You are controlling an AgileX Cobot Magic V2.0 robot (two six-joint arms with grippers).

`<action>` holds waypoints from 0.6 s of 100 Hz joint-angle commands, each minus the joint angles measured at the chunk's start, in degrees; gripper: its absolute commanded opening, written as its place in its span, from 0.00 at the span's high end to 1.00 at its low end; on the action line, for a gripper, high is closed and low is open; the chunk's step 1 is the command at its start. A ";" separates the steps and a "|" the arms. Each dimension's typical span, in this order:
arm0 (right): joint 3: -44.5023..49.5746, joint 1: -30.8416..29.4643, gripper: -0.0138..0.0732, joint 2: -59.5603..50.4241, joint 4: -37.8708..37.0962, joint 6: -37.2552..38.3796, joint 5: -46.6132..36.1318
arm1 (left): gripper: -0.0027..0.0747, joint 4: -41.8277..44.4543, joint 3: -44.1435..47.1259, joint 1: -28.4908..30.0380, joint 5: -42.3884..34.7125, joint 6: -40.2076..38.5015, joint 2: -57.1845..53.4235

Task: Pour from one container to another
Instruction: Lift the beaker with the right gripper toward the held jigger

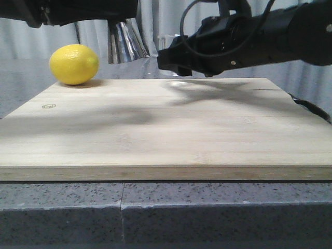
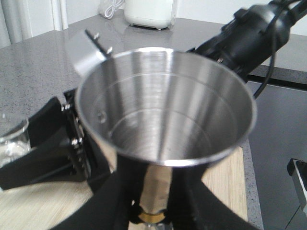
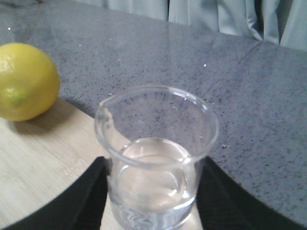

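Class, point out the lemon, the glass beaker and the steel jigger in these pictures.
lemon (image 1: 74,64): front view, middle of its yellow skin.
glass beaker (image 3: 156,165): right wrist view, front wall at the liquid.
steel jigger (image 2: 168,115): left wrist view, inner wall of the upper cup.

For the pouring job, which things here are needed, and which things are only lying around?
Needed for the job:
- glass beaker, liquid inside, held by the right gripper
- steel jigger, held by the left gripper

Only lying around:
- lemon on the wooden board
- white appliance at the back of the counter
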 commanded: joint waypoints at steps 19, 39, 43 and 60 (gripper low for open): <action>-1.69 -0.08 0.58 -13.25 -2.99 -0.18 7.37 | 0.99 -3.05 -1.76 -0.50 3.73 -0.42 -1.63; -1.69 0.52 0.58 -21.45 -6.60 -0.18 11.97 | 0.99 -1.56 -1.76 -0.50 3.73 -0.42 -1.63; -1.69 0.84 0.58 -22.73 -6.99 -0.18 12.87 | 0.99 -1.26 -1.76 -0.50 3.73 -0.42 -1.63; -1.69 3.09 0.58 -27.63 -8.57 -0.18 17.66 | 0.99 -0.71 -1.76 -0.50 3.73 -1.99 -1.63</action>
